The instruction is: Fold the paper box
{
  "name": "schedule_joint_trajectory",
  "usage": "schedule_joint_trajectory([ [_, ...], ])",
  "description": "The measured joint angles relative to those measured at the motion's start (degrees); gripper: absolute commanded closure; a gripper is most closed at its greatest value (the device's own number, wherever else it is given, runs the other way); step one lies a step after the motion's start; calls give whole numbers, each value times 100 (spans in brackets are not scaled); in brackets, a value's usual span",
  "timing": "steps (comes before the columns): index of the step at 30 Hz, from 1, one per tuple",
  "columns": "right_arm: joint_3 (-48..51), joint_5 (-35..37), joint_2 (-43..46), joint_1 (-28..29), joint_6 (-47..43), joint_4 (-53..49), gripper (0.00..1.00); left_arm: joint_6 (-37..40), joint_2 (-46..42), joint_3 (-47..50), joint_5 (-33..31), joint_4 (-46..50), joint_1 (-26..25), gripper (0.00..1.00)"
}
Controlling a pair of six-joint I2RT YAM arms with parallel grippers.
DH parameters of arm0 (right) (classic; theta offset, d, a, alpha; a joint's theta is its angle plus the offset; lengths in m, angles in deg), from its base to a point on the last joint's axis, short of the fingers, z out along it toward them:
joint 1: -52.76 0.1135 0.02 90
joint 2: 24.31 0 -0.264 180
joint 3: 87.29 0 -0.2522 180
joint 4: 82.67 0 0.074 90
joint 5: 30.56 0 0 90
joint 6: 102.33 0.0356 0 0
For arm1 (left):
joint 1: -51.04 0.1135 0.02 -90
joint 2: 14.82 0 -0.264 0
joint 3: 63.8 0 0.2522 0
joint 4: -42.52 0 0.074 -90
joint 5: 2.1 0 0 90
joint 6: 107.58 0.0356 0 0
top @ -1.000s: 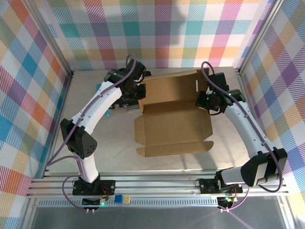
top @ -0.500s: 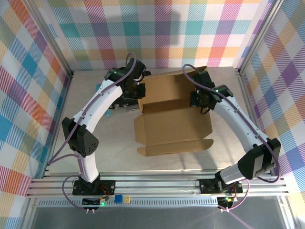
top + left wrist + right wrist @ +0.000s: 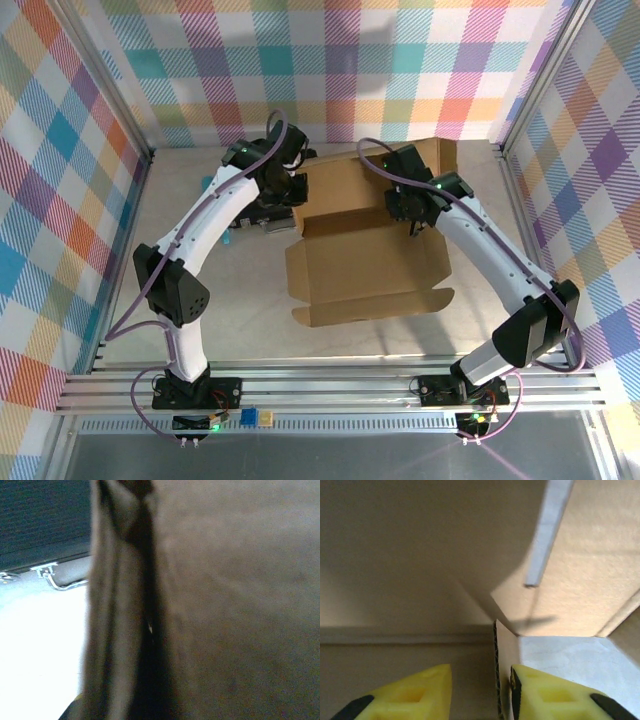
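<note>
Right gripper (image 3: 480, 700): fingers (image 3: 415, 695) a short way apart, nothing clamped. Raw edge of a cardboard wall (image 3: 496, 670) standing between them, close against one finger, clear gap on the other side (straddling, not pinching, as far as visible). Just past the fingertips: inside corner of the box (image 3: 370, 262), one fold line running crosswise, one panel with a long slot (image 3: 547, 525) leaning over from up and right.

From above: right gripper down in the back right corner, floor of the box on its near side, raised back panel (image 3: 345, 185) on its far side. Long axis of the box straight across, from one gripper to the other.

Left gripper (image 3: 288, 197) at the opposite end, by the back left corner, on the outside. Cardboard right up against its camera, fingers hidden, so can't tell open or closed, holding or not.

Front flap (image 3: 370, 305) flat on the table (image 3: 200, 290), well apart from both grippers, on the side toward the arm bases.

Beyond the left gripper, away from the box: black case (image 3: 40, 525) with a metal latch (image 3: 50, 575), not part of the job.

Judgement: mid-fold, back end half up, front untouched. Next move likely hinging on that right wall: between the right fingers now, so right arm nearer. Left probably just bracing the far end.
</note>
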Motion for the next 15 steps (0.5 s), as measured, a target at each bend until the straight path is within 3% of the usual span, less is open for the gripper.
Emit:
schedule_joint_trajectory([
  [4,-688,-1099,188,-295,-234,9,27,76,33,0,210,0,70,100],
  [8,-1233,-2765,658,-1394,-280,90,21,162,35,0,472,0,212,100],
  [12,-1340,-3462,1185,-2402,-87,262,27,289,48,0,837,4,422,100],
  [15,-1255,-3875,1248,-3101,374,372,41,424,107,-17,1106,35,533,100],
])
